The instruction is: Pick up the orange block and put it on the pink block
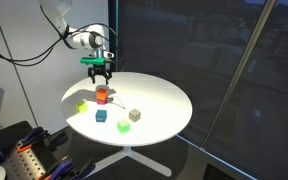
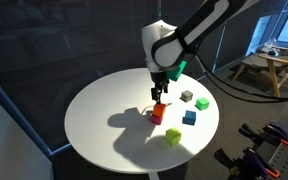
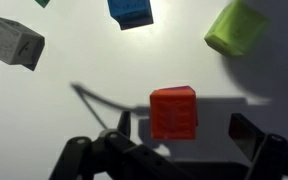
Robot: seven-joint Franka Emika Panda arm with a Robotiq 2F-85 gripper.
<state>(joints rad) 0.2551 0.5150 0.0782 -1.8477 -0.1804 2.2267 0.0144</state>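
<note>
Gripper (image 1: pixel 101 78) open, jaws spread just above orange block (image 3: pixel 173 112). Orange block appears already stacked on pink block (image 2: pixel 154 118); only withdrawal seems left.

Small orange block (image 3: pixel 173 112), upright

In the wrist view the top edge cuts through the small blue cube (image 3: pixel 130 10) and leaves only a sliver of a small green cube (image 3: pixel 44 3). The bottom edge crops the black gripper (image 3: pixel 180 122), its fingers (image 3: pixel 248 130) dark and blurred.
</note>
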